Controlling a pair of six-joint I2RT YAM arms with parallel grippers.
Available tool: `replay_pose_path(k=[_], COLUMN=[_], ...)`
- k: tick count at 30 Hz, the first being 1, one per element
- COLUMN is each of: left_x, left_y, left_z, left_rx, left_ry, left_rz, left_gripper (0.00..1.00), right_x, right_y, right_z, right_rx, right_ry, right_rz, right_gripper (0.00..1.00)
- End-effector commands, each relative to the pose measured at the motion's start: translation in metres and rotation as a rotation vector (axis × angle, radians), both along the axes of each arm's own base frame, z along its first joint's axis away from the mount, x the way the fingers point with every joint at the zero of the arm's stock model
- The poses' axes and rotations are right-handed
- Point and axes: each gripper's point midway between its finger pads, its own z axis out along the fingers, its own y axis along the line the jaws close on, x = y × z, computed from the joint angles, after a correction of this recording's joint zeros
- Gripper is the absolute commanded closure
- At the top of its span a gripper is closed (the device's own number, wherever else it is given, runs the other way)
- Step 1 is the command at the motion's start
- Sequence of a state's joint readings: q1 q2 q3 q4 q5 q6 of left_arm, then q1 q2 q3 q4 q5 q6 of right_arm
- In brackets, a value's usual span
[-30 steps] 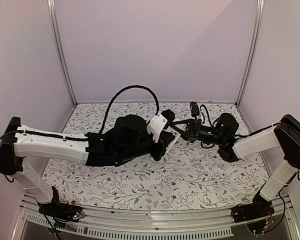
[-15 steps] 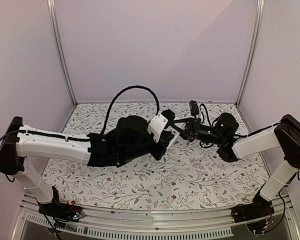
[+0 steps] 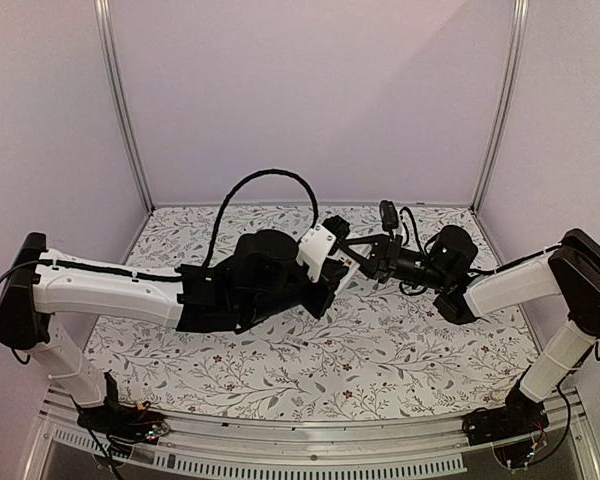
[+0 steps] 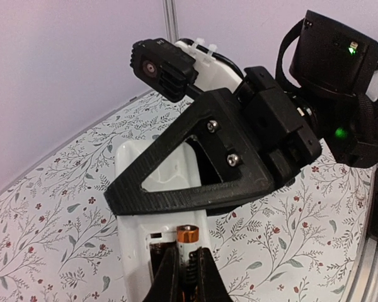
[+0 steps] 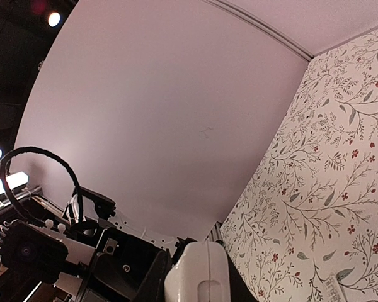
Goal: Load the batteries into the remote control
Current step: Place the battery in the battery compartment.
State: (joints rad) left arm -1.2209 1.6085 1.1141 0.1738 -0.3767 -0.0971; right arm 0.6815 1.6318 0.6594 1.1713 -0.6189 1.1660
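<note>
The right gripper (image 5: pixel 198 280) is closed on the remote (image 4: pixel 135 248) and holds it up off the cloth (image 3: pixel 380 350), near the middle of the table towards the far side. In the right wrist view the white end of the remote sits tight between the two dark fingers. In the left wrist view the remote lies back side up with its recess open, and one black triangular right finger (image 4: pixel 195 182) crosses its far end.

The left gripper (image 4: pixel 188 253) is nearly shut, its two slim fingertips pinching one battery (image 4: pixel 188 236) from both sides. The battery stands lengthwise over the recess, copper-coloured end pointing to the far end of the remote; whether it is fully seated I cannot tell.

From above, the left gripper (image 3: pixel 332 280) and right gripper (image 3: pixel 365 258) meet tip to tip, and the remote is mostly hidden between them
</note>
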Motion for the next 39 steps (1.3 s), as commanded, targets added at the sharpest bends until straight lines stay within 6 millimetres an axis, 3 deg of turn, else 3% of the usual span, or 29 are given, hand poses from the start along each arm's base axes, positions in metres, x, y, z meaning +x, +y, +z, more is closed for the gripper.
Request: replay_pose_path(k=[1,17,36,39], left_x=[0.004,0.006,0.008,0.006], left_y=[0.006,0.016,0.020,0.020], left_z=[-0.015,-0.023,-0.016,-0.010], left_rx=[0.053,0.073,0.058,0.045], left_ry=[0.035,0.061,0.072,0.070], left_rz=[0.025,0.047,0.056,0.048], left_gripper=[0.97,0.92,0.80,0.72], right_x=[-0.007,-0.004,-0.002,-0.002], right_y=[0.000,-0.005,-0.004,-0.003], right_z=[0.036,0.042,0.037,0.032], right_rx=[0.063,0.067,0.052,0.038], right_ry=[-0.081,-0.092,-0.085,-0.079], right_rz=[0.015,0.004,0.006,0.007], right_gripper=[1.00,1.00,1.00,1.00])
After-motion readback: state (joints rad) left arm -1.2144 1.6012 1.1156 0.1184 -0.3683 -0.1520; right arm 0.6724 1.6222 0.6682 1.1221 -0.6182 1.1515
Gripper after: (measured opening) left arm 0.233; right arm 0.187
